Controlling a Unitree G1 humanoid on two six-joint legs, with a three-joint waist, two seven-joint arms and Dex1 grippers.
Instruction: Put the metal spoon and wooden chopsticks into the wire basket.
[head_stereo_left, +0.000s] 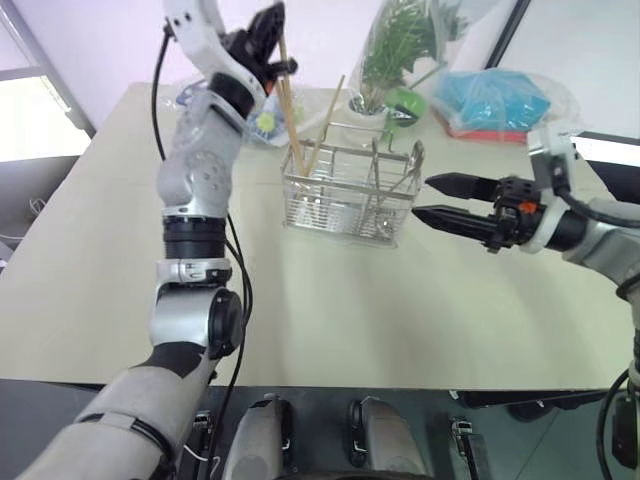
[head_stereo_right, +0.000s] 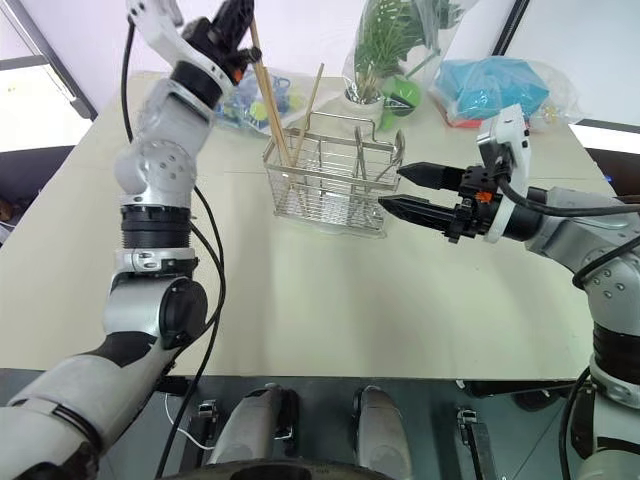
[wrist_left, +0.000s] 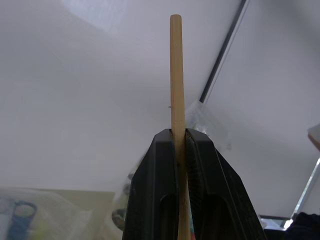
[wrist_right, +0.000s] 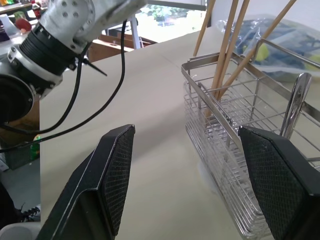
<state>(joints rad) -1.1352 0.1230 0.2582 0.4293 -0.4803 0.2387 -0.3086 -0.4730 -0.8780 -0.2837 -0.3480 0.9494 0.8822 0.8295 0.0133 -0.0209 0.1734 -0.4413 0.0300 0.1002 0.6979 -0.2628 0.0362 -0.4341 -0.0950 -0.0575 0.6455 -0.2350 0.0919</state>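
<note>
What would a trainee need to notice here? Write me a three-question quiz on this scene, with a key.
1. True or false: the left gripper is shut on a wooden chopstick.
2. Where is the metal spoon?
A. flat on the table
B. standing in the wire basket
C. in the right gripper
3. Fill in: the right gripper hangs ____ beside the wire basket.

Key
1. True; the stick runs between its closed fingers.
2. B; its handle stands among the wires.
3. Open, holding nothing.
</note>
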